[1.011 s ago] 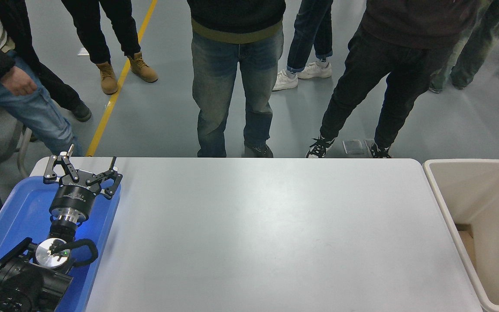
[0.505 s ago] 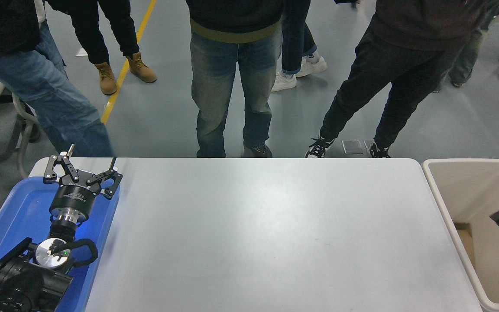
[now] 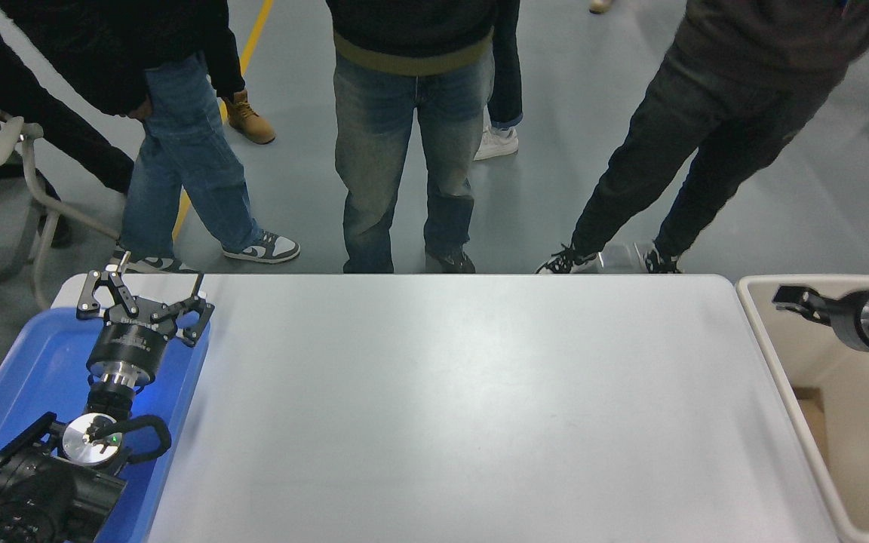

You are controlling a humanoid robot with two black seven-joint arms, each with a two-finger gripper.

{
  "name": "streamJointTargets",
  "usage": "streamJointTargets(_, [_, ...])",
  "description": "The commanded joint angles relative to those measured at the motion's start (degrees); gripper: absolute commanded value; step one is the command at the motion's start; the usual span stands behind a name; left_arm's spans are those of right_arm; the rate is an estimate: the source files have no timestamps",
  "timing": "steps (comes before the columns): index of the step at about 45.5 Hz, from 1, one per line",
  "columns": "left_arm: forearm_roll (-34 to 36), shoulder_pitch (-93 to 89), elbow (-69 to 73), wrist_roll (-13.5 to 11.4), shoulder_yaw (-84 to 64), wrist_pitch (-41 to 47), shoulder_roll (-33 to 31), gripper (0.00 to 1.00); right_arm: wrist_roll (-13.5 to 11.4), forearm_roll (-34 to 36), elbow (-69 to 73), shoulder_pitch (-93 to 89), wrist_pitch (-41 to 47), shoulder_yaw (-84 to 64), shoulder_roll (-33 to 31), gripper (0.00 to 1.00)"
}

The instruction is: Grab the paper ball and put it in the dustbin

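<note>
The beige dustbin [image 3: 783, 381] stands off the table's right end, cut by the picture's right edge. My right gripper [image 3: 783, 296] comes in from the right edge and hovers over the bin's far part, pointing left toward the table. I cannot tell whether it is open or shut, and nothing shows in it. The paper ball is not in view. My left arm is parked at the lower left, with its gripper [image 3: 149, 286] open and empty over the blue tray [image 3: 35, 362].
The white table [image 3: 465, 400] fills the middle. Several people stand along its far edge, their legs and shoes close to it. A chair [image 3: 4, 151] stands at the far left. A flat tan patch [image 3: 810, 415] lies low inside the bin.
My right gripper has risen from over the near part of the bin to over its far part and turned to point left. The people at the far left have walked to the right.
</note>
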Motion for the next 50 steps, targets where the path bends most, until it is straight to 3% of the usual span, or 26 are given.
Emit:
streamJointTargets(1, [0.01,0.0,-0.01,-0.07,0.01,0.0,0.0,0.99,-0.05,0.23,14.68,20.64,12.62,-11.86,10.19,1.0])
streamJointTargets(17, [0.01,0.0,0.08,-0.07,-0.07,0.0,0.0,0.99,-0.14,6.03,20.76,31.11,26.07,-12.48,25.85,1.0])
streamJointTargets(30, [-0.08,0.09,0.08,-0.07,-0.07,0.0,-0.09,0.99,-0.32,16.13,20.76,34.89,28.19,-13.1,35.52,1.0])
streamJointTargets(36, [-0.08,0.0,0.08,-0.07,-0.07,0.0,-0.09,0.99,-0.32,19.65,20.67,36.48,28.1,-13.09,35.96,1.0])
streamJointTargets(50, [-0.08,0.09,0.08,-0.16,-0.16,0.0,-0.09,0.99,-0.32,20.45,20.76,39.2,27.84,-15.9,35.96,1.0])
